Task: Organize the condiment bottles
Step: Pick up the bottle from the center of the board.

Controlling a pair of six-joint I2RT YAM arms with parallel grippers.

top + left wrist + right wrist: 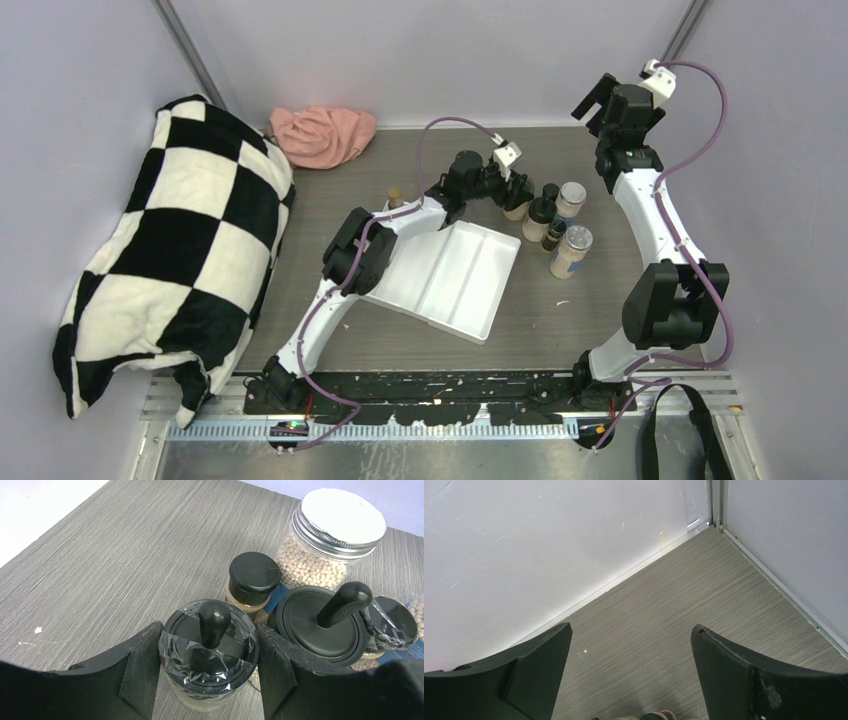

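The left pincer (207, 630) squeezes a black-lidded jar (207, 662) from both sides. The jar stands on the worktop (125, 555) and has clear wrap over its lid.

Seen from the left wrist, a small black-capped bottle (254, 577) stands just beside it at 1 o'clock. A jar with a big black knob lid (310, 630) stands just beside it at 3 o'clock. A clear shaker (330, 540) with a silver lid, full of little pale balls, stands farther back at 1 o'clock.

From above, this bunch sits at 2 o'clock from the white tray (450, 275).

The right pincer (631, 627) is wide open near the far right corner of the worktop. It holds nothing.
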